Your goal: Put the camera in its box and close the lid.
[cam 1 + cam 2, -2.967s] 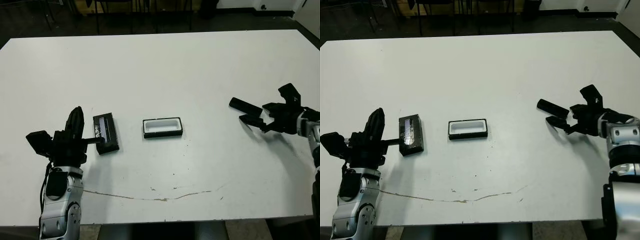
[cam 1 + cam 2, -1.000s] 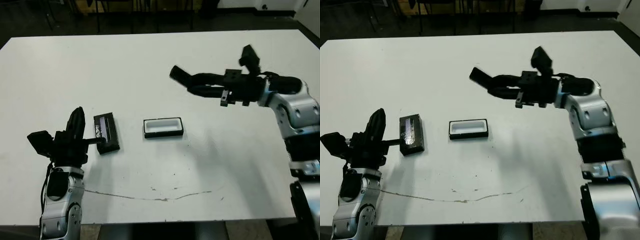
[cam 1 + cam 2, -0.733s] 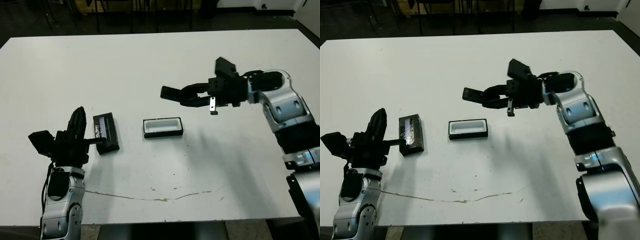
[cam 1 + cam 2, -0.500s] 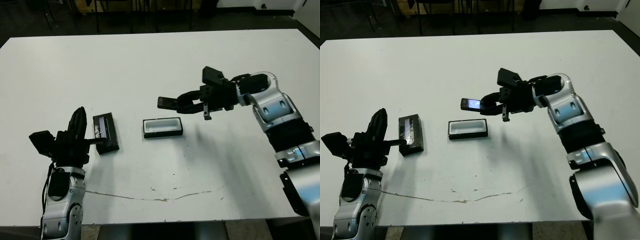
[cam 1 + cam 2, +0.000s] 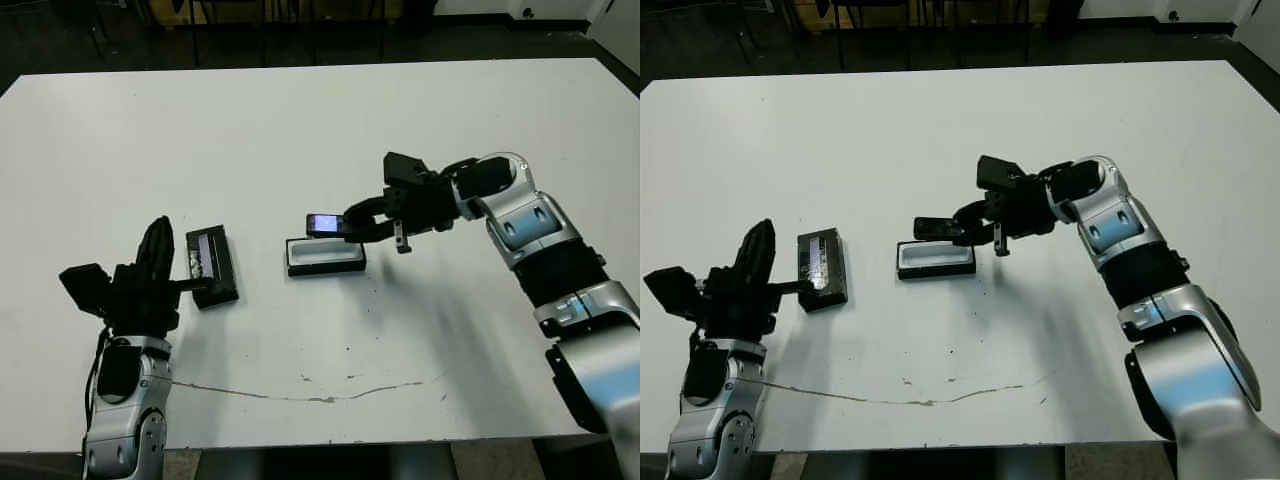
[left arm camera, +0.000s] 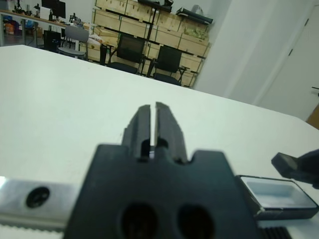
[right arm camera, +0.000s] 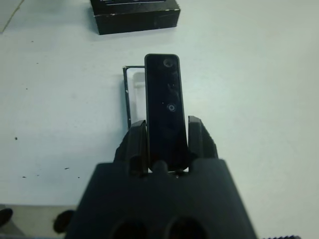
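Observation:
My right gripper (image 5: pixel 366 222) is shut on the camera (image 5: pixel 325 222), a slim black bar held level just above the box (image 5: pixel 325 267). The camera's lit end sticks out over the box's left part. In the right wrist view the camera (image 7: pixel 164 99) lies between my fingers (image 7: pixel 137 139), with the white-lined box (image 7: pixel 130 92) partly hidden under it. The lid (image 5: pixel 212 265), black with a pale label, lies on the table left of the box. My left gripper (image 5: pixel 154 232) points level toward the far edge just left of the lid, shut and holding nothing; the left wrist view shows its fingers (image 6: pixel 144 124) pressed together.
A thin brown crack (image 5: pixel 320 395) runs across the white table (image 5: pixel 330 130) near its front edge. Chairs (image 6: pixel 129 52) and wooden shelves stand beyond the far edge in the left wrist view.
My right arm swung from the table's right side leftward and up, carrying the camera to just above the box. The left arm, lid and box stayed put.

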Motion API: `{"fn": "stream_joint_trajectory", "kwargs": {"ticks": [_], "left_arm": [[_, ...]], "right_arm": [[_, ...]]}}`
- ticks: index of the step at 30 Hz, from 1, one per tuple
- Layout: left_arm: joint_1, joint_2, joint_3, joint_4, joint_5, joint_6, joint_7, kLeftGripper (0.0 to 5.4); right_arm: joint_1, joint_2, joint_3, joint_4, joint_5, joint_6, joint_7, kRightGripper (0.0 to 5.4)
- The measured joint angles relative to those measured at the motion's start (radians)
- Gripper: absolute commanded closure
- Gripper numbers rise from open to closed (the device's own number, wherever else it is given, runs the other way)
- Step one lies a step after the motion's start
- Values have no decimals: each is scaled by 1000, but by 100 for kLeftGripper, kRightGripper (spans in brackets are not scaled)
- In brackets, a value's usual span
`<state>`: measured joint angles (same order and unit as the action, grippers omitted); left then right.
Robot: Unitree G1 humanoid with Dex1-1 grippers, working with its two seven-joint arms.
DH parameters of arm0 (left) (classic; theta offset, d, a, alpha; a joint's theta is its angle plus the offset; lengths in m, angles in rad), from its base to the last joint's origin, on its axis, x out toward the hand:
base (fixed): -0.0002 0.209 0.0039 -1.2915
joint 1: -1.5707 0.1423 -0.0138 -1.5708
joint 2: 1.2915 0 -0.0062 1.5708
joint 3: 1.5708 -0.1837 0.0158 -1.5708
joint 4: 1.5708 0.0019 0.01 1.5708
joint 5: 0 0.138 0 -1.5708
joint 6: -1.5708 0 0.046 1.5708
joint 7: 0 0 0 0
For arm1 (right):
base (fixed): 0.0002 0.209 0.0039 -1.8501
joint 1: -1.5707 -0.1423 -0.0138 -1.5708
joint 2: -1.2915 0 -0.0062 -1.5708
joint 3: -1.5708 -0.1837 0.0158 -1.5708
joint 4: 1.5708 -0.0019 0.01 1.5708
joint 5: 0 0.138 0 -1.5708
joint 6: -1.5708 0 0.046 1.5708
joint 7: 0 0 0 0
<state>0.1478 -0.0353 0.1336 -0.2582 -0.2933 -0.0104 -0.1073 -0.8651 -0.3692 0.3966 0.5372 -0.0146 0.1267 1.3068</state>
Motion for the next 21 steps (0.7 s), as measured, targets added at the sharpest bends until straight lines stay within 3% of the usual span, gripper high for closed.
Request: {"fn": "stream_joint_trajectory", "kwargs": {"ticks": [21], "left_arm": [[5, 0, -4, 0, 5, -10, 4, 540]], "right_arm": [[-60, 27, 52, 73, -82, -5, 31, 476]]}}
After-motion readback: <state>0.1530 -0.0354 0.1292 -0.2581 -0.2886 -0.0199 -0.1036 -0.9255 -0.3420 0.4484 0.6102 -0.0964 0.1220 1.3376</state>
